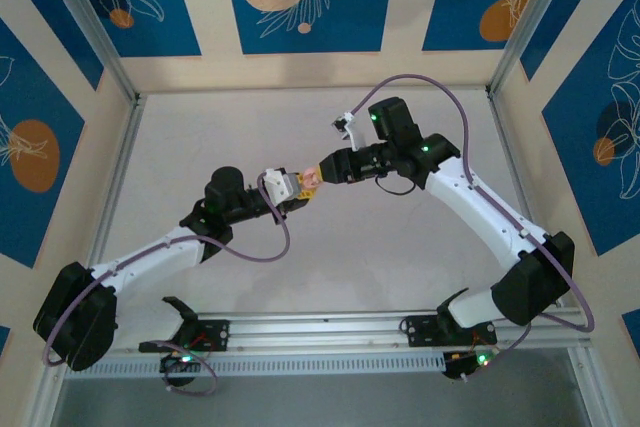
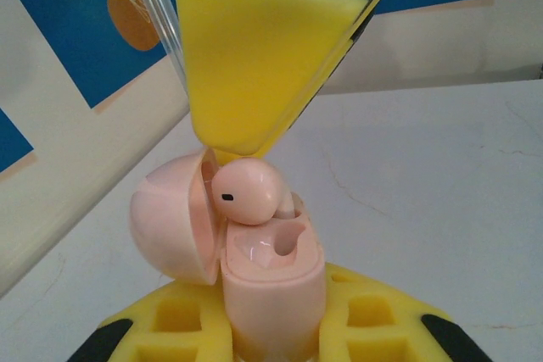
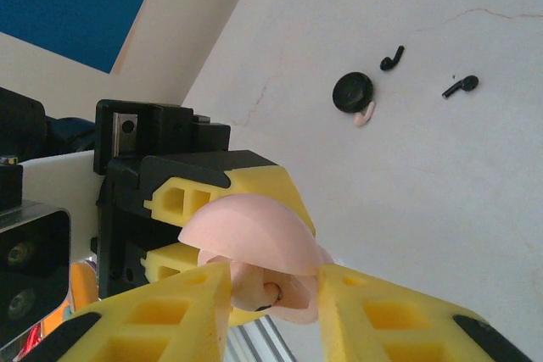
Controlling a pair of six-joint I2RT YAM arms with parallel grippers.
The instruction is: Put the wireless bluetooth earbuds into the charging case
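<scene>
My left gripper (image 2: 271, 320) is shut on a pink charging case (image 2: 273, 290), held upright with its round lid (image 2: 170, 218) swung open to the left. A pink earbud (image 2: 246, 192) sits tilted at the case's mouth, its head above one socket. My right gripper (image 3: 273, 281) is part open at this earbud (image 3: 250, 287), just under the lid (image 3: 246, 231). From above, both grippers (image 1: 322, 173) meet over mid-table at the case (image 1: 310, 180). Two small black earbuds (image 3: 392, 59) (image 3: 461, 86) lie on the table beyond.
A round black disc (image 3: 351, 91) lies on the table with another pink earbud (image 3: 365, 116) touching its edge. An aluminium rail (image 1: 330, 332) runs along the near edge. Patterned walls enclose the white table (image 1: 200, 147) on three sides.
</scene>
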